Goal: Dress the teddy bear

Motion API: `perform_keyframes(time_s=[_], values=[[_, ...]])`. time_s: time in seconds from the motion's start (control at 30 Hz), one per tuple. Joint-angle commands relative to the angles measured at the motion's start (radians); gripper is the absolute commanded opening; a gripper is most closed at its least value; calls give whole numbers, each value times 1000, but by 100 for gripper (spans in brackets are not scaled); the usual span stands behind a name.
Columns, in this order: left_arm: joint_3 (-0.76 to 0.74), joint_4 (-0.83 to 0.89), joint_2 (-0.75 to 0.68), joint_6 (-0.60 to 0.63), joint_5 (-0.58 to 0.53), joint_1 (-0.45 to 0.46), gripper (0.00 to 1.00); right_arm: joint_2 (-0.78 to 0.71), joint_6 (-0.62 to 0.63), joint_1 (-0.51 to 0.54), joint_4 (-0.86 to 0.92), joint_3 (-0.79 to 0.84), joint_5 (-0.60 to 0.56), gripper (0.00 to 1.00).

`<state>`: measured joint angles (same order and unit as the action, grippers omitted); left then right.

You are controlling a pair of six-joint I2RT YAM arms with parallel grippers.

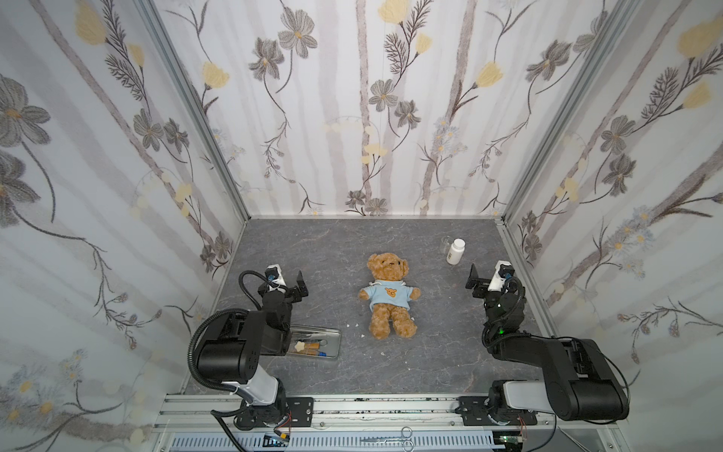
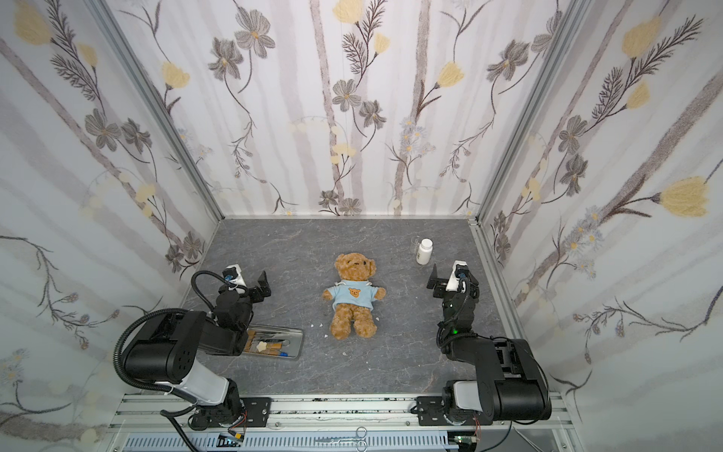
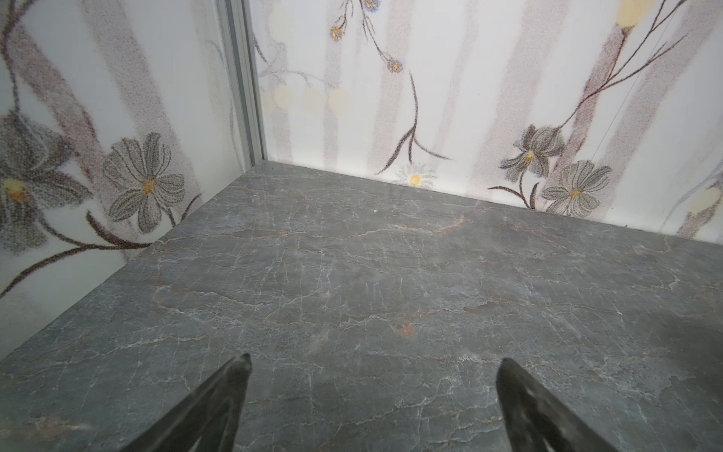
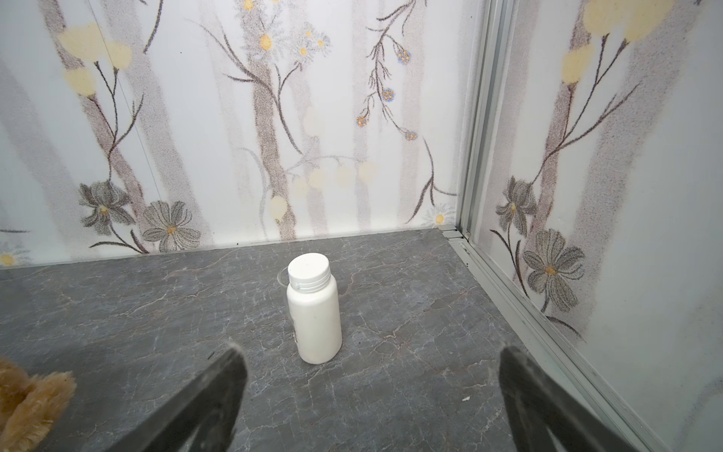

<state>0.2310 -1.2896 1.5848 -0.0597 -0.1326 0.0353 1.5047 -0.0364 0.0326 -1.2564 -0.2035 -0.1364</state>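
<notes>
The teddy bear lies on its back in the middle of the grey table, head toward the back wall, in both top views. It wears a light blue shirt with a small orange bear emblem. My left gripper hovers open to the bear's left, with only bare table between its fingers. To the bear's right, my right gripper also stands open and empty. A bit of the bear's fur shows at the edge of the right wrist view.
A white capped bottle stands at the back right, just beyond my right gripper, with a small clear glass behind it. A metal tray of small tools lies under my left arm. White crumbs lie by the bear's leg. Scissors rest on the front rail.
</notes>
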Motion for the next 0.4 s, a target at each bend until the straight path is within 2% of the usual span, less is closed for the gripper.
perform_keyframes(time_s=[0.0, 0.37], values=[[5, -59, 2, -3, -10, -1, 100, 5, 5, 3, -48, -1, 9, 100], [5, -58, 2, -2, -10, -1, 100, 2, 14, 6, -52, 3, 21, 100]])
